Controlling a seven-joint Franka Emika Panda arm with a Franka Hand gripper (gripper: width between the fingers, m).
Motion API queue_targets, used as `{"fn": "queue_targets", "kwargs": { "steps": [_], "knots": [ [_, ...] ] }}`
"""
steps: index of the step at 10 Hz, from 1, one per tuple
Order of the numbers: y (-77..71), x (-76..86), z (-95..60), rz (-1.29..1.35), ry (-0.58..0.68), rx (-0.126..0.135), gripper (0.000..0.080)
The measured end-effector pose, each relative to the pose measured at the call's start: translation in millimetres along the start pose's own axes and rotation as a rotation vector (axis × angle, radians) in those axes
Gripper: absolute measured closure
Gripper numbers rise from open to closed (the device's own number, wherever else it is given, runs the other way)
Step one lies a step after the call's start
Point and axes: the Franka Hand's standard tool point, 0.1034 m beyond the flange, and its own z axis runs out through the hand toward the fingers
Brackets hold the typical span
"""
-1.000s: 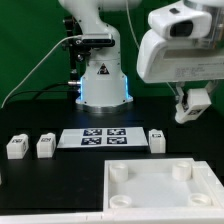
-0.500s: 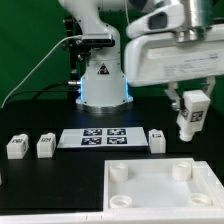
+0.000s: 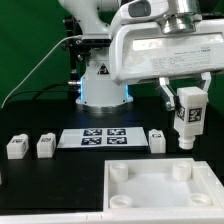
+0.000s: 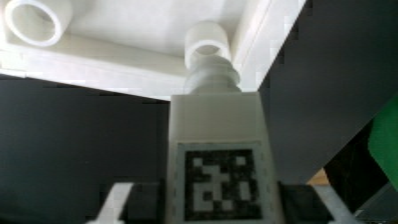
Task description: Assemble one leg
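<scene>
**Gripper.** The gripper (image 3: 187, 97) was closed on the upper end of one leg (image 3: 187, 120). Its fingers were parted only by the width of that block. The leg hung upright, with its marker face turned to the exterior camera.

**Position of the leg.** It was in the air over the far corner of the panel (image 3: 150, 196) at the exterior view's right. It was above the socket (image 3: 180, 170) there and apart from it. In the wrist view, the leg's narrow lower end pointed close to that socket's opening. Whether it was truly centred could not be told.

**Other parts.**
- Three other legs (image 3: 44, 146) lay loose on the table (image 3: 30, 190).
- Two of them were at the exterior view's left of the marker board (image 3: 100, 137); one was just beside its right end.
- No visible socket on the panel held a leg.

**Progress, as judged.**
- Done: the pick-up and the carry to the panel.
- Left:
  - final alignment over the socket;
  - lowering the leg;
  - seating it;
  - releasing it.
- The task was perhaps half done. The exacting part had not yet begun.
</scene>
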Motion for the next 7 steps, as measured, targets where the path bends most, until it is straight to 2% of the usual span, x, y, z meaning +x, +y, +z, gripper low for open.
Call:
{"fn": "queue_targets", "kwargs": {
  "steps": [2,3,5,7],
  "knots": [
    [0.0,-0.9,1.5,0.000,-0.002,0.001,0.0508],
    [5.0,1.0,9.9,-0.010,-0.006,0.001,0.0508],
    [15.6,16.4,32.0,0.000,0.010,0.001,0.0508],
    [12.4,15.2,47.4,0.001,-0.006,0.011,0.0508]
  ]
}}
